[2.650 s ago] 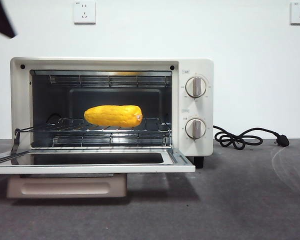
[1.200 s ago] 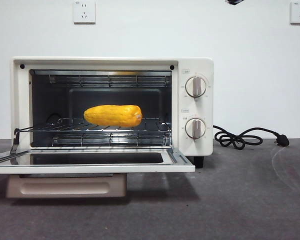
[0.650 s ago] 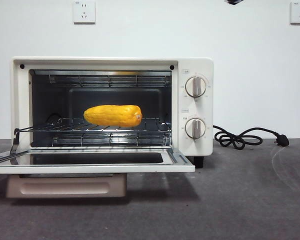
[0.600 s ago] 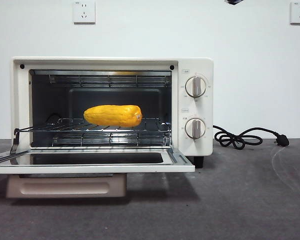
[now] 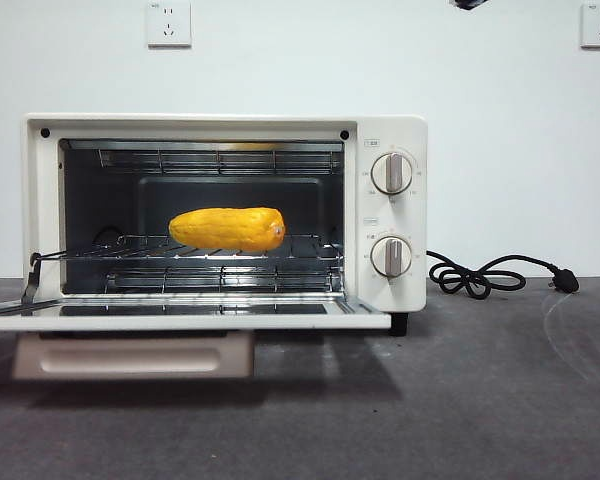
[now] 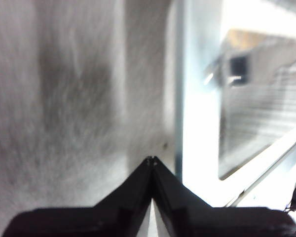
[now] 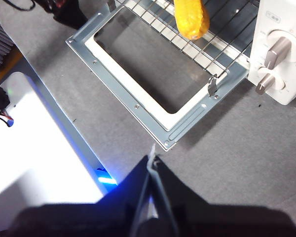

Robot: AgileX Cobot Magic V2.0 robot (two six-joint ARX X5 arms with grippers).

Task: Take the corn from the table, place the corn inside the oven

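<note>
The left gripper (image 6: 151, 160), jaws pressed together to a point and holding nothing, sits low over the dark grey table (image 6: 64, 123), just beside the pale edge of the oven door (image 6: 200, 148); the wrist picture is blurred, and whether the tips touch that edge cannot be told. The right gripper (image 7: 152, 159), likewise pinched shut and empty, hangs high above the table (image 7: 256, 163), looking down on the near corner of the open door (image 7: 138, 106), well apart from it. In the front view only a small black tip (image 5: 468, 4) shows at the top edge, and which arm it belongs to cannot be told.

Out from the grippers, the cream-white oven (image 5: 385, 215) stands on the table (image 5: 500, 400) with its door (image 5: 180, 321) dropped open and lying close to level, its beige bar handle (image 5: 135, 357) hanging below the front edge. Inside, the corn (image 5: 227, 229) lies on its side on the wire rack (image 5: 180, 250), roughly mid-width in the cavity, its pale stub end pointing toward the control panel. From the right wrist camera the corn (image 7: 191, 17) is seen resting across the rack's bars (image 7: 222, 44). Two round knobs (image 5: 392, 173) sit one above the other on the panel. A black power cord (image 5: 480, 275) lies coiled on the table beside the oven, its plug at the far end, and two wall sockets (image 5: 169, 23) are fixed on the white wall behind
</note>
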